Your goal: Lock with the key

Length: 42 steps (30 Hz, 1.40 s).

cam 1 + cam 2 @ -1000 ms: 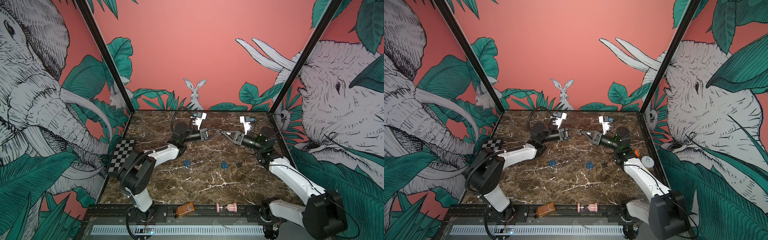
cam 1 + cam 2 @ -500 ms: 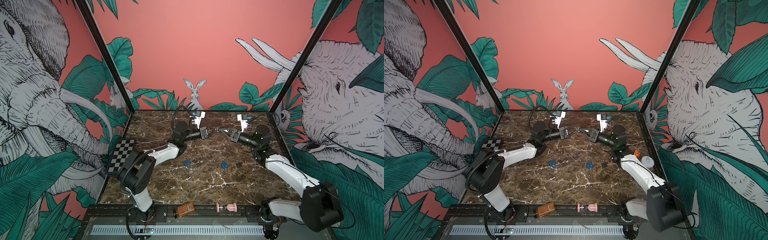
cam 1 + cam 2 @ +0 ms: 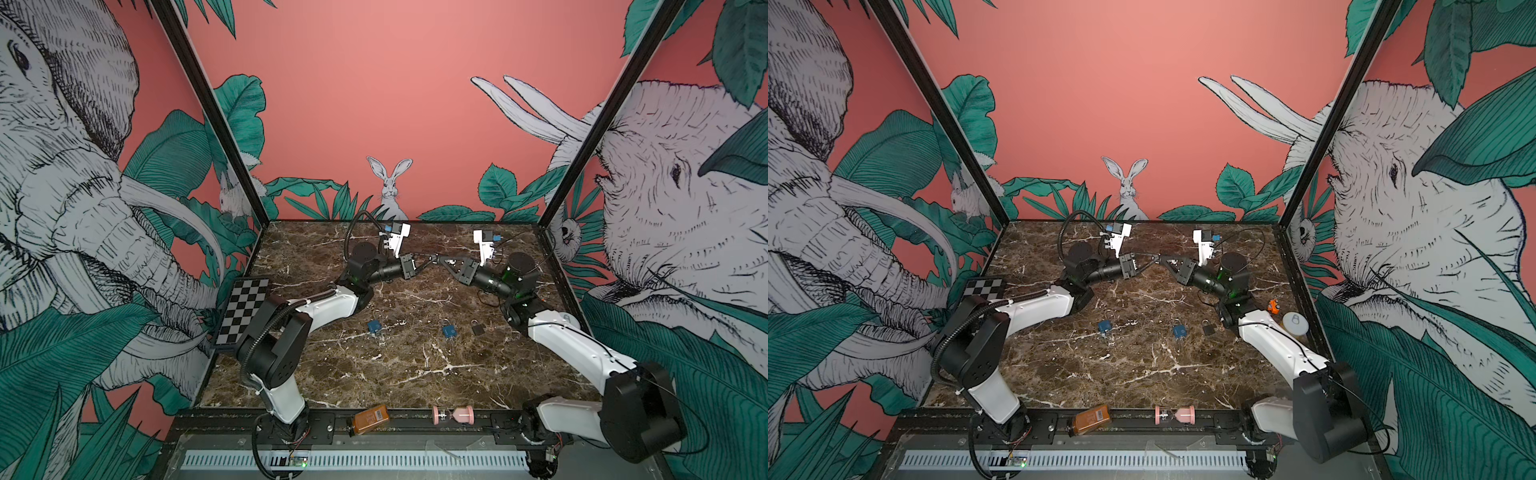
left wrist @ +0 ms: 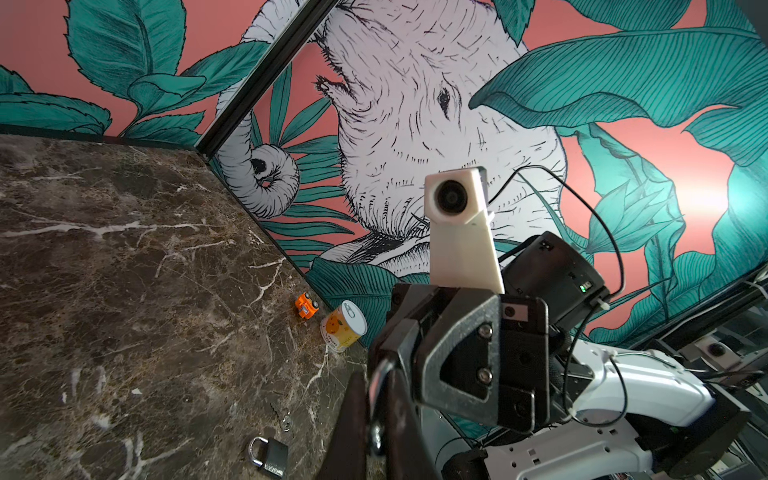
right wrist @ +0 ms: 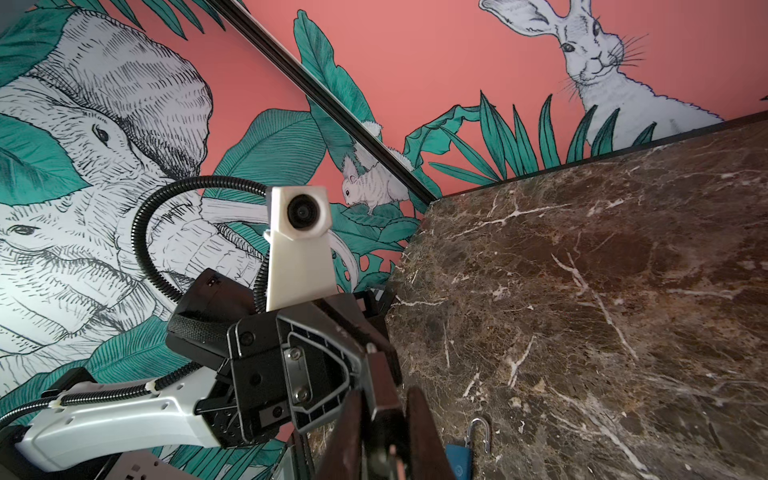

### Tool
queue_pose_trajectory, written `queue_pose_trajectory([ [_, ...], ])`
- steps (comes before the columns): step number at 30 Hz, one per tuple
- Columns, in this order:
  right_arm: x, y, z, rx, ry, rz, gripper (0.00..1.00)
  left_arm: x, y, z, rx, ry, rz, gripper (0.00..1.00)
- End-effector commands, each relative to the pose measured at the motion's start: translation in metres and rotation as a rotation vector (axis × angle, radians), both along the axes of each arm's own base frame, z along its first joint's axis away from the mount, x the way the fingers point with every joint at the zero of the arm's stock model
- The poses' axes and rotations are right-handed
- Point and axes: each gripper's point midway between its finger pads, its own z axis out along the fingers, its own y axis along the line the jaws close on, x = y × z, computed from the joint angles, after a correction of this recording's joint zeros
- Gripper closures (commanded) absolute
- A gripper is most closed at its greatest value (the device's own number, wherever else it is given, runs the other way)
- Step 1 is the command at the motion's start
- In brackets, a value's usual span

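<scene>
Since the clenched left fingers (image 4: 351, 436) meet the right fingers (image 5: 424, 440), whose grip I cannot tell, over the far middle of the bench (image 3: 415, 374), a locking turn seems intended; a grey padlock (image 4: 269, 455) and loose key (image 4: 285, 419) lie nearer its right edge.

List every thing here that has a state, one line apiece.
left gripper: shut on a thin metal piece, key or shackle unclear.
right gripper: shut on a grey block, tips meeting the left's.
black padlock: lying flat, shackle looks closed.
blue padlock in the right wrist view: lying flat, shackle looks open.
can: upright, tab in place.
hourglass: on its side.
amber bottle: on its side.
</scene>
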Motion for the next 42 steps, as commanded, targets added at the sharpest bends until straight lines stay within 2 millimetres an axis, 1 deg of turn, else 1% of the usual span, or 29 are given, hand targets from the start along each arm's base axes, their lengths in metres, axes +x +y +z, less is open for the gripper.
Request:
queue_pose_trajectory([
  [1, -0.035, 0.045, -0.027, -0.075, 0.065, 0.163, 1.0, -0.121, -0.033, 0.032, -0.047, -0.171, -0.437, 1.0],
  [3, -0.035, 0.039, -0.026, -0.077, 0.065, 0.137, 1.0, -0.11, -0.028, 0.032, -0.051, -0.15, -0.398, 1.0],
  [7, -0.038, 0.023, -0.016, -0.059, 0.045, 0.111, 1.0, -0.086, -0.014, 0.027, -0.07, -0.11, -0.316, 1.0],
  [8, -0.038, 0.018, -0.012, -0.044, 0.033, 0.103, 1.0, -0.083, -0.011, 0.026, -0.072, -0.101, -0.307, 1.0],
  [9, -0.038, 0.013, -0.008, -0.03, 0.025, 0.096, 0.98, -0.081, -0.009, 0.025, -0.074, -0.092, -0.303, 1.0],
  [11, -0.04, 0.006, 0.0, -0.007, 0.007, 0.085, 0.91, -0.082, -0.007, 0.024, -0.082, -0.084, -0.303, 1.0],
  [14, -0.043, 0.0, 0.009, 0.007, -0.019, 0.089, 0.83, -0.083, -0.007, 0.021, -0.083, -0.069, -0.308, 1.0],
  [19, -0.048, -0.002, 0.02, 0.038, -0.041, 0.097, 0.74, -0.081, -0.007, 0.02, -0.096, -0.06, -0.303, 1.0],
  [21, -0.049, -0.002, 0.021, 0.04, -0.042, 0.099, 0.73, -0.079, -0.008, 0.02, -0.102, -0.052, -0.299, 1.0],
  [22, -0.05, -0.002, 0.022, 0.041, -0.049, 0.103, 0.71, -0.071, -0.004, 0.019, -0.106, -0.049, -0.282, 1.0],
  [26, -0.053, -0.005, 0.026, 0.038, -0.061, 0.093, 0.69, -0.062, 0.0, 0.019, -0.134, -0.027, -0.275, 1.0],
  [30, -0.055, -0.01, 0.025, 0.023, -0.056, 0.081, 0.67, -0.055, 0.004, 0.02, -0.161, -0.004, -0.267, 1.0],
  [36, -0.057, -0.017, 0.02, 0.016, -0.044, 0.066, 0.66, -0.053, 0.006, 0.021, -0.17, -0.001, -0.261, 1.0],
  [42, -0.061, -0.023, 0.024, 0.018, -0.053, 0.055, 0.68, -0.05, 0.006, 0.017, -0.151, 0.005, -0.249, 1.0],
])
